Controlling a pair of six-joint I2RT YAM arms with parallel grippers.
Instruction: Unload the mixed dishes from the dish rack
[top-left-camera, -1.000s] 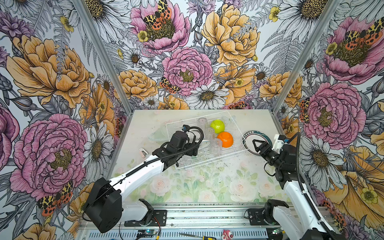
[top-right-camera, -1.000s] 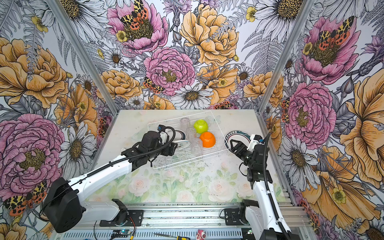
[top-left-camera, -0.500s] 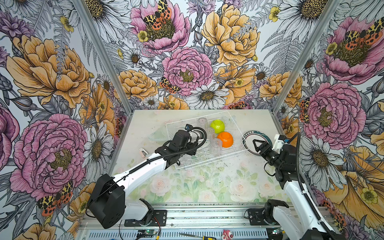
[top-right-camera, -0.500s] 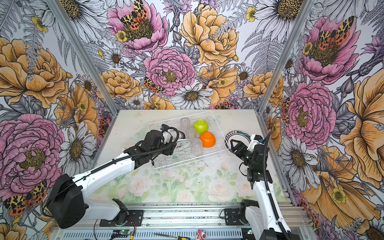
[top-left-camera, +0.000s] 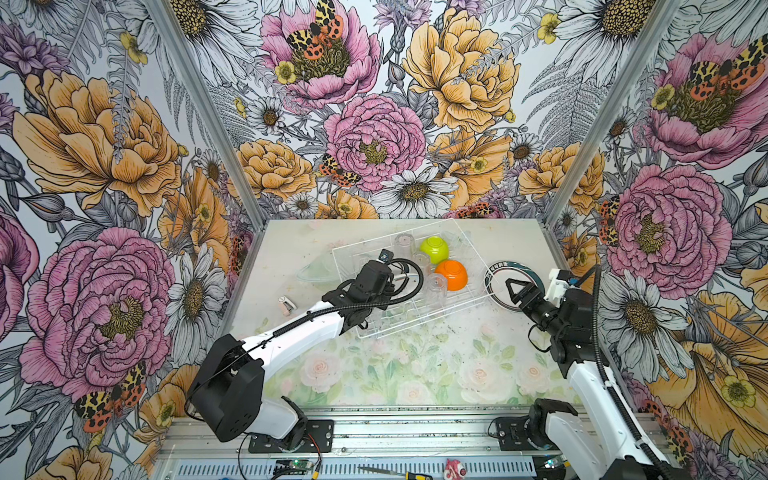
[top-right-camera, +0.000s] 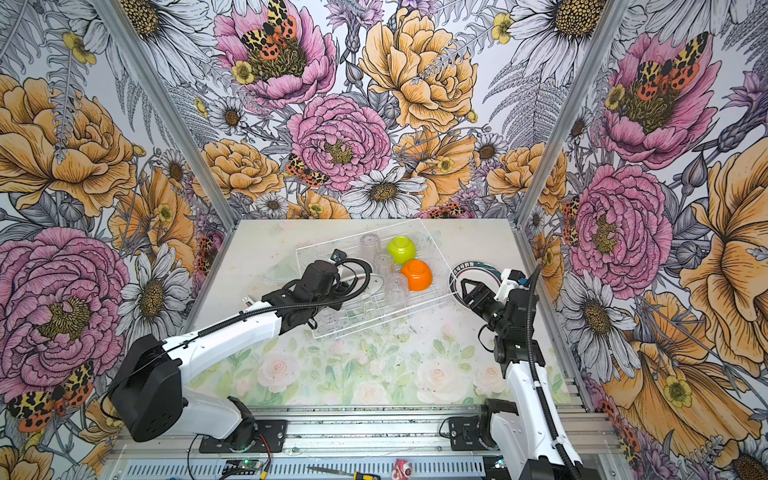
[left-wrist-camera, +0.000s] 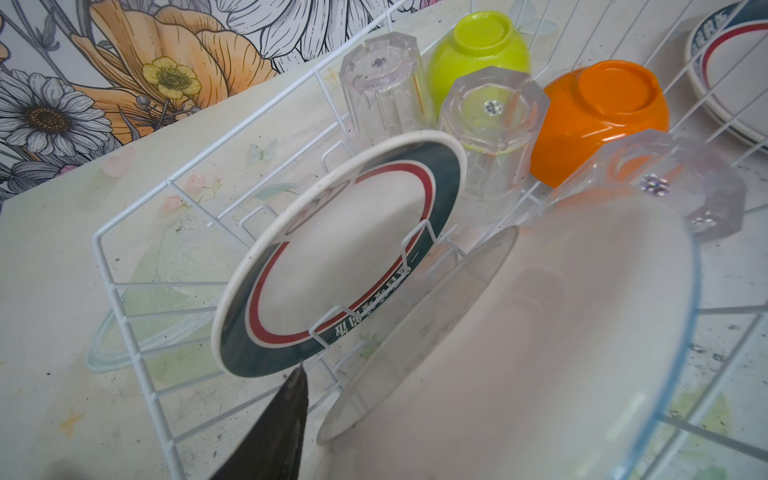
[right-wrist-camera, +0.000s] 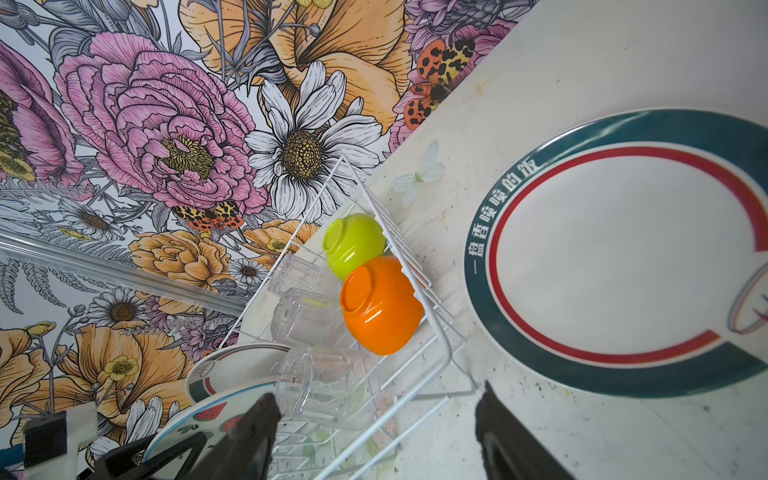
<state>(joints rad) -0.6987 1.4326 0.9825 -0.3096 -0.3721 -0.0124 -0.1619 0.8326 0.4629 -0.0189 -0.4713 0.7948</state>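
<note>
- The rack (top-left-camera: 430, 314) is seen in both top views, set askew on the far half of the table (top-left-camera: 415, 374).
- A green bowl (top-left-camera: 434, 249) and an orange bowl (top-left-camera: 454, 275) are placed upside down along the rack's right side. They touch, and the green one is farther back.
- Three tumblers (left-wrist-camera: 492, 124) are stood upside down in a row just beside the bowls, toward the rack's middle.
- A banded plate (left-wrist-camera: 340, 257) is propped upright in the rack's slots, between the tumblers and the rack's left end.
- A blue-rimmed plate (left-wrist-camera: 540, 353) is stood just beside it, on the side nearer the left arm. It is blurred in the left wrist view.
- The left gripper (top-left-camera: 384, 296) is positioned over the rack at this blue-rimmed plate.
- One finger (left-wrist-camera: 286, 419) is seen just beside the plate's rim, and the other is hidden behind the plate. Whether the plate is clamped cannot be told.
- The right gripper (top-left-camera: 515, 293) is held well above the table by the rack's right front corner. Its jaws are spread wide and nothing is gripped.
- A second banded plate (right-wrist-camera: 623, 257) is laid flat on the table just right of the rack, close to the right gripper.
- A pale printed pattern is seen on the table at the rack's left end.
</note>
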